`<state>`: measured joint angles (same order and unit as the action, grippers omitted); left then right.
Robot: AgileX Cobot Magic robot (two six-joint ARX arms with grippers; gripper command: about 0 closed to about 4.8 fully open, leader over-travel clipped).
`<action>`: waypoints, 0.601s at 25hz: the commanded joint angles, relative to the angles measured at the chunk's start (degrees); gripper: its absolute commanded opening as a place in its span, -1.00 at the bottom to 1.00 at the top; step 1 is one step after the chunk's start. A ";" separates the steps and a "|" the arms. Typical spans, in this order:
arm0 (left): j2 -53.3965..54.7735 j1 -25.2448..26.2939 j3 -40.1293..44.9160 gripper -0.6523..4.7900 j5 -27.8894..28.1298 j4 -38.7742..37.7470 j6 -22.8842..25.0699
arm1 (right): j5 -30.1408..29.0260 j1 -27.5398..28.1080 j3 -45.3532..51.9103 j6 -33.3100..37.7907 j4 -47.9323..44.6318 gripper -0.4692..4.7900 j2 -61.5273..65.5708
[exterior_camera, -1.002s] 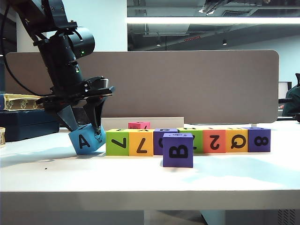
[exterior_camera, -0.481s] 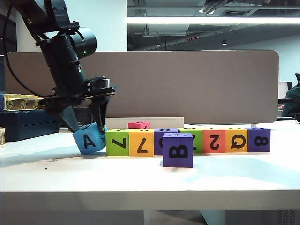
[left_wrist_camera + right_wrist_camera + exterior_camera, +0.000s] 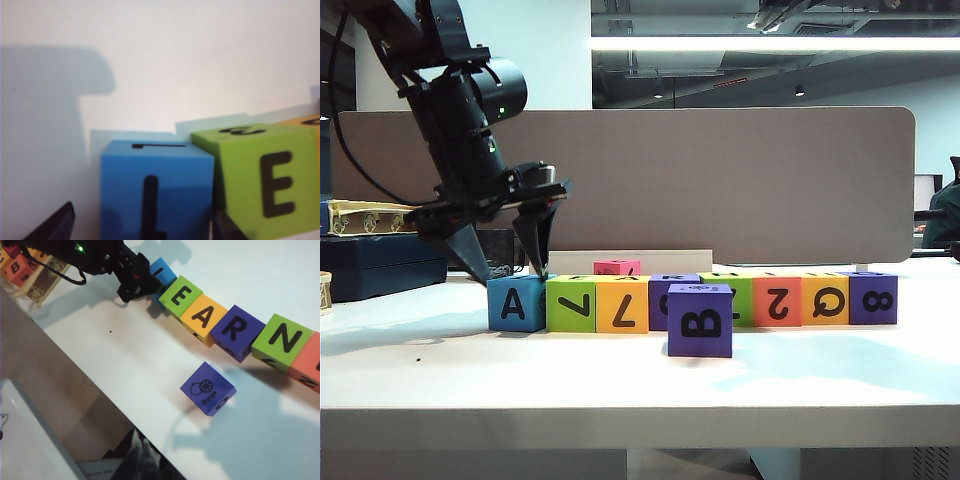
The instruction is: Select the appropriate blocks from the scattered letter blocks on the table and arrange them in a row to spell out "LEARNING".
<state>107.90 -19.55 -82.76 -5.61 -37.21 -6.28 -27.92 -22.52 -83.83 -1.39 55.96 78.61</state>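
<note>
Blocks: row of 8 on white desk (image 3: 620, 390), running parallel to front edge, touching side by side. Blue block (image 3: 516, 304) at left end, flat on desk, touching green block (image 3: 570, 304); orange (image 3: 621, 305) next. Purple block (image 3: 700, 320) apart from row, nearer front edge. Small pink block (image 3: 617, 267) behind row. Left claw (image 3: 509, 268) directly above blue block, fingers apart, tips at its top corners, not gripping. Right claw (image 3: 142, 460): dark, blurred in right wrist view, off desk's edge; shut, empty.
</note>
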 commanded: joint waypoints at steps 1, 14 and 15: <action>-0.35 -0.04 -3.76 0.51 -0.22 -2.19 -0.13 | -0.17 -0.09 -0.26 -0.17 -0.57 -0.83 -0.22; -0.46 0.52 -15.43 0.49 10.34 -14.51 6.75 | 11.15 0.00 -0.26 -0.20 -0.94 -0.83 1.88; -0.35 0.55 -15.34 0.47 12.46 -16.15 7.63 | 12.11 0.02 -0.26 -0.20 -0.92 -0.83 2.89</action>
<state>107.74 -19.09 -98.06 4.40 -51.64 -0.12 -17.04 -22.50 -83.85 -1.43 55.86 80.99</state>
